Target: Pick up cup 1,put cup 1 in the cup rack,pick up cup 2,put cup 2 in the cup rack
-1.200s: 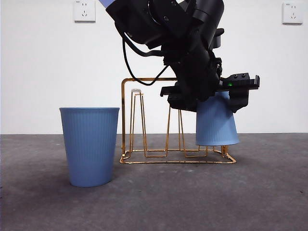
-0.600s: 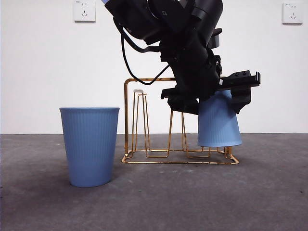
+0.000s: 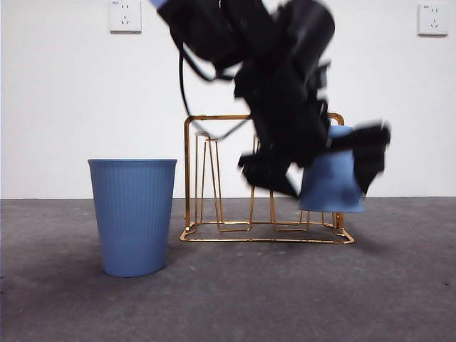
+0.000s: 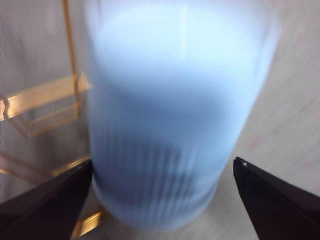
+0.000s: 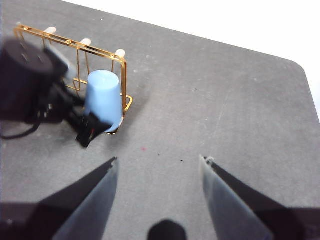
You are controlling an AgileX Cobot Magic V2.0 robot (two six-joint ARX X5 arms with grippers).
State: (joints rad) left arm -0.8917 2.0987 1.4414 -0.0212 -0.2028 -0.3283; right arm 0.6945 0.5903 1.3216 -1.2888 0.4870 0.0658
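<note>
A light blue ribbed cup (image 3: 329, 178) hangs upside down at the right end of the gold wire cup rack (image 3: 187, 178). My left gripper (image 3: 320, 167), blurred by motion, straddles this cup with one jaw on each side. In the left wrist view the cup (image 4: 175, 110) fills the gap between the two jaws, which stand open beside it, with rack wire (image 4: 40, 97) behind. A second blue cup (image 3: 132, 217) stands upright left of the rack. My right gripper (image 5: 157, 170) hovers open and empty high over the table, looking down on the rack (image 5: 124, 75) and the inverted cup (image 5: 103, 97).
The dark left arm (image 5: 25, 80) covers the rack's middle in the right wrist view, and in the front view it descends from the top over the rack. Grey table (image 3: 285, 299) lies in front of the rack, and a white wall with sockets behind.
The left gripper is now blurred by motion, and its jaws sit lower and wider beside the inverted cup. Rack and cup have shifted slightly right. The upright cup has not moved.
</note>
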